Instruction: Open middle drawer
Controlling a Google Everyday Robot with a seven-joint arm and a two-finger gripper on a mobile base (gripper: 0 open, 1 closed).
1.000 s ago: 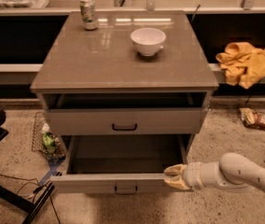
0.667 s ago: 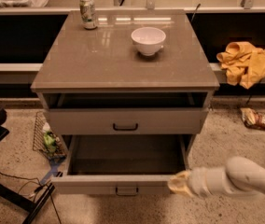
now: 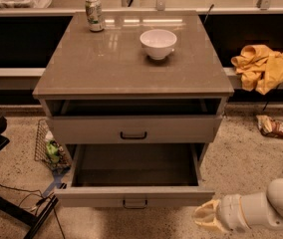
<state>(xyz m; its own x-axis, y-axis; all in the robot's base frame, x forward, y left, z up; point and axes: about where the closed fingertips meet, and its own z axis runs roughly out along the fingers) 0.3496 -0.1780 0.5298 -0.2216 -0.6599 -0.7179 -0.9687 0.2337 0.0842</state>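
At the bottom right of the camera view, the gripper (image 3: 205, 218) is hovering low over the speckled floor, its pale tip pointing left toward the cabinet (image 3: 131, 68). It is gripping nothing, and I cannot tell whether it is open or closed.

The middle drawer (image 3: 96, 197) is standing well out toward the camera, showing a plain grey, bare inside. Its front is running left to right across the view, and the right end of that front is lying just up and left of the gripper, near it but apart. The small black handle (image 3: 135, 202) is sitting at the middle of the front, well to the gripper's left.

Above it, the taller-fronted top drawer (image 3: 181, 128) is sitting only slightly out. A white bowl (image 3: 158, 43) and a can (image 3: 94, 14) are resting on the cabinet top.

The opening is looking essentially complete. Any further pull would be running toward the camera, at right angles to the drawer front.
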